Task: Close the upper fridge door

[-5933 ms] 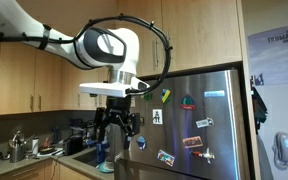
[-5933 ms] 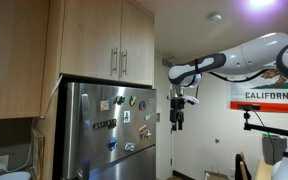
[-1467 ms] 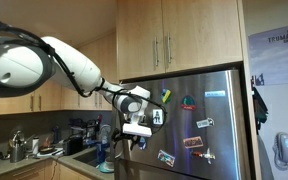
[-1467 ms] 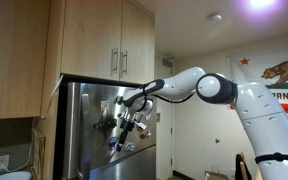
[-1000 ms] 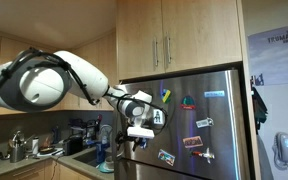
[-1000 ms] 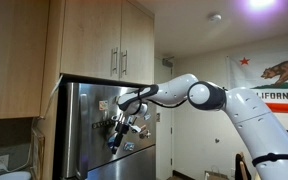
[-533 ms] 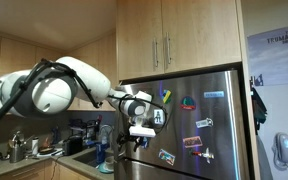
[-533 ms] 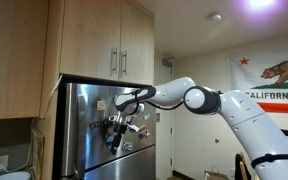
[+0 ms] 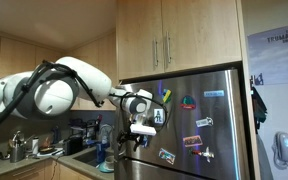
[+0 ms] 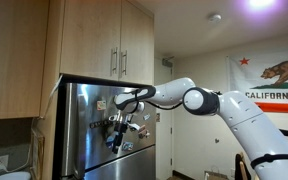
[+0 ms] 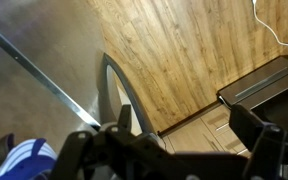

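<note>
The upper fridge door (image 9: 199,105) is a brushed steel panel with many small coloured magnets; it shows in both exterior views (image 10: 94,115). My gripper (image 9: 136,138) is at the door's lower part near its side edge, up against the steel face (image 10: 117,135). In the wrist view the steel surface (image 11: 29,95) fills the left side, with the wooden floor beyond its edge. The dark fingers (image 11: 169,160) stand wide apart with nothing between them. I cannot tell whether the door is fully shut.
Light wooden cabinets (image 9: 174,40) with bar handles sit right above the fridge (image 10: 104,40). A counter with kitchen items (image 9: 44,148) lies beside the fridge. A poster (image 9: 274,55) and a California flag (image 10: 269,85) hang on the walls.
Since 5.9 s ago the arm has swung from free space onto the door face. Over the last second the gripper has moved slightly along with the door; little change in the last half second.
</note>
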`<move>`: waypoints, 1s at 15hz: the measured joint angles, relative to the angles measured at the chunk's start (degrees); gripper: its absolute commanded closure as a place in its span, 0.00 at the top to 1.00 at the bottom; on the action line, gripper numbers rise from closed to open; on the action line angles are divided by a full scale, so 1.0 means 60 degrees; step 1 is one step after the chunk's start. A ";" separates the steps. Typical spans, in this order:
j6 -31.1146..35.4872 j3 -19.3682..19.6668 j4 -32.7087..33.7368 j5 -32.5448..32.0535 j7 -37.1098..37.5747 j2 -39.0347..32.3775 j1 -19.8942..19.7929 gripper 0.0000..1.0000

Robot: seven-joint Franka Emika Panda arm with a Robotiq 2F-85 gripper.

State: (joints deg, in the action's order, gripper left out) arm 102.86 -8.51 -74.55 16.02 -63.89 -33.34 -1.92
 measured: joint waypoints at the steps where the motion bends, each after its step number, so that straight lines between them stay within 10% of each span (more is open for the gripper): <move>1: -0.0011 0.0000 0.0005 0.0000 0.0000 -0.0001 0.0000 1.00; 15: -0.0773 -0.0297 -0.0010 0.1201 0.2963 0.0048 0.0149 1.00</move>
State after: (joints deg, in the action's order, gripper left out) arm 98.22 -10.29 -74.61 23.23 -46.11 -33.05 -1.02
